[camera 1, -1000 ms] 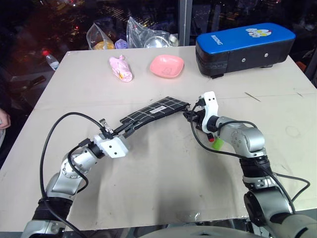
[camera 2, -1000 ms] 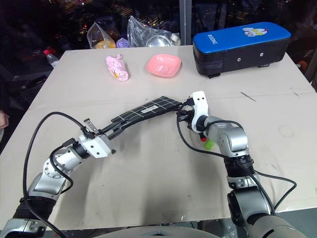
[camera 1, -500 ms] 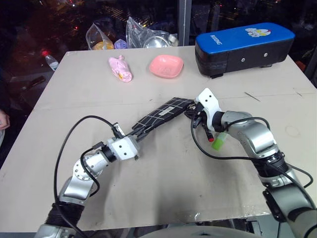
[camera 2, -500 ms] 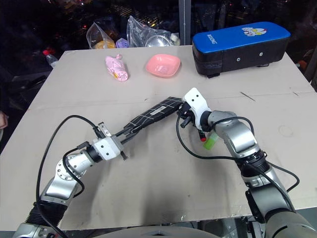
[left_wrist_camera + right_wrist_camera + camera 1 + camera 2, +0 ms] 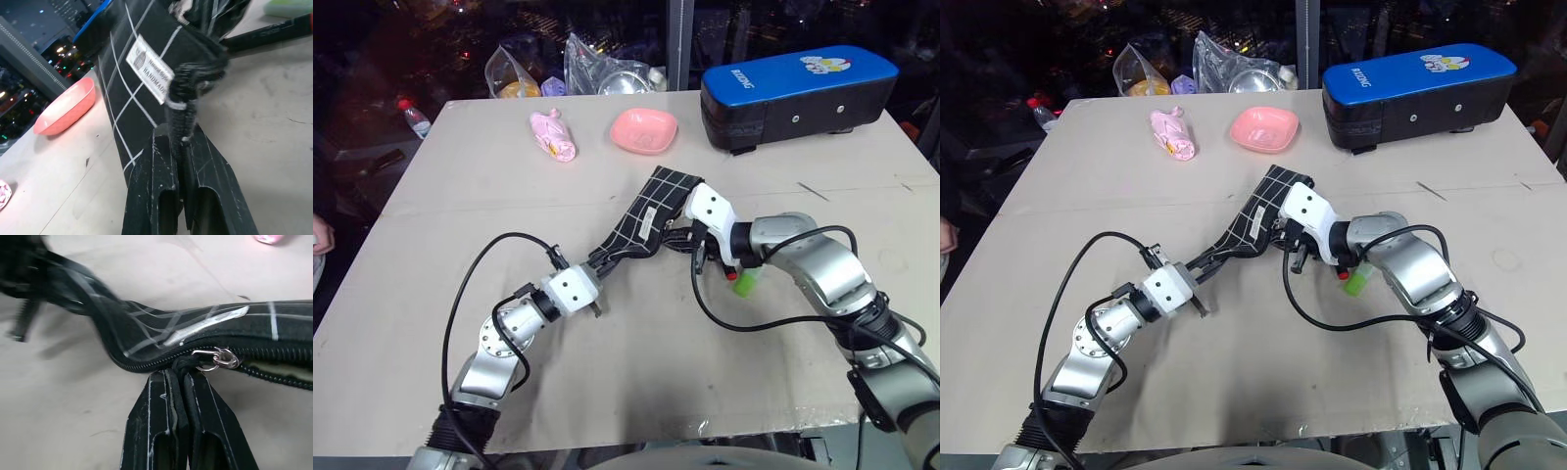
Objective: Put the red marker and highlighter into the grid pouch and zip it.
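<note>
Two grips: you have both grippers clamped on the grid pouch (image 5: 644, 227), which is held up above the counter (image 5: 489, 186) in the middle of the frame.
Left gripper (image 5: 180, 147): its fingers are pressed together on the pouch's lower-left end, at a seam or strap just below the white label (image 5: 149, 75).
Right gripper (image 5: 178, 373): its fingers are pinched on the black zipper pull, right beside the silver ring (image 5: 215, 358) of the slider.
Pouch: it runs slanted from the left gripper up toward centre frame, label side facing you; in the right wrist view the zipper past the slider shows a pale lining, so that stretch is not closed.
Highlighter (image 5: 747, 282): you can see it lying on the counter right of centre, just beside the right forearm and partly behind its cable.
Red marker (image 5: 732, 270): only a red tip and a bit of dark barrel show, touching or just beside the highlighter; the arm hides the rest.
In the way: the right arm and its looping black cable (image 5: 724, 318) lie over both pens.
Around, top of frame: a pink dish (image 5: 644, 130), a pink wrapped packet (image 5: 554, 135) left of it, clear bags (image 5: 592, 67) at the far edge, a big blue-topped black case (image 5: 798, 93) at upper right.
Far left edge: part of a person's hand (image 5: 319, 235).
</note>
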{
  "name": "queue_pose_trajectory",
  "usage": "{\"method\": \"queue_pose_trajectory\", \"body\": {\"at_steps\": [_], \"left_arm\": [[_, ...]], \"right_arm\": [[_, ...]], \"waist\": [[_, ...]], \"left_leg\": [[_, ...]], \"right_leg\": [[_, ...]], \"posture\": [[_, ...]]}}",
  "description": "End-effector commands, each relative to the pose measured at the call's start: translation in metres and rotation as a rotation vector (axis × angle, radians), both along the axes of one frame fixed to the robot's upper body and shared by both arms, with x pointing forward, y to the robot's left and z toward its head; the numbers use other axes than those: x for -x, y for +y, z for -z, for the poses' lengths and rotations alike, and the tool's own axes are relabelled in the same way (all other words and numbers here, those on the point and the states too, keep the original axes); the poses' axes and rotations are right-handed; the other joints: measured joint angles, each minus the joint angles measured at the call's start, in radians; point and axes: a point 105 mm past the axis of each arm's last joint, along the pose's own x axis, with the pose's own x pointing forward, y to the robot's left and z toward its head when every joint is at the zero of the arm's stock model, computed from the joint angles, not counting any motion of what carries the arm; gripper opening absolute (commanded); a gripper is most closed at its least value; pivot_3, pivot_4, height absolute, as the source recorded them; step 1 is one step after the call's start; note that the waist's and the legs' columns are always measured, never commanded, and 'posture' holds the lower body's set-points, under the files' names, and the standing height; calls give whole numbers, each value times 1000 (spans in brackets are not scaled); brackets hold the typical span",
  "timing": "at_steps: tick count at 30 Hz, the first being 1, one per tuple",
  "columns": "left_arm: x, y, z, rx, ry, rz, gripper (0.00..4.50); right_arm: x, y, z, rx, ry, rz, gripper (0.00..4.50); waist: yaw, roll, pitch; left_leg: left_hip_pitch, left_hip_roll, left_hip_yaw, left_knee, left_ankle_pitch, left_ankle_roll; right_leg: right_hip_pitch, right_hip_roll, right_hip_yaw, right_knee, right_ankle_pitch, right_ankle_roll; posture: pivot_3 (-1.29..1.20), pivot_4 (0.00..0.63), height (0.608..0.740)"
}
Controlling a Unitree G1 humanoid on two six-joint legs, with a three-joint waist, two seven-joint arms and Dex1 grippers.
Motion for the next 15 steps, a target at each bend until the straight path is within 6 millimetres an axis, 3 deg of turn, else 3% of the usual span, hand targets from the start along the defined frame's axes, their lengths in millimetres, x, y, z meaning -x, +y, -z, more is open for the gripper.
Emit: {"method": "queue_pose_trajectory", "body": {"at_steps": [1, 7, 15], "left_arm": [[-3, -3, -22, 40, -82, -10, 0], [-4, -2, -36, 87, -133, -32, 0], [-2, 6, -44, 105, -172, -81, 0]], "right_arm": [[17, 16, -16, -21, -35, -110, 41], [4, 4, -6, 14, -24, -14, 41], [-16, -13, -9, 17, -26, 98, 41]], "waist": [[1, 0, 0], [2, 0, 0], [2, 0, 0]], "left_leg": [[0, 0, 0, 0, 0, 0], [0, 0, 0, 0, 0, 0], [0, 0, 0, 0, 0, 0]], "right_leg": [[0, 0, 0, 0, 0, 0], [0, 0, 0, 0, 0, 0], [0, 0, 0, 0, 0, 0]], "posture": [[0, 150, 734], [0, 150, 734], [0, 150, 734]]}}
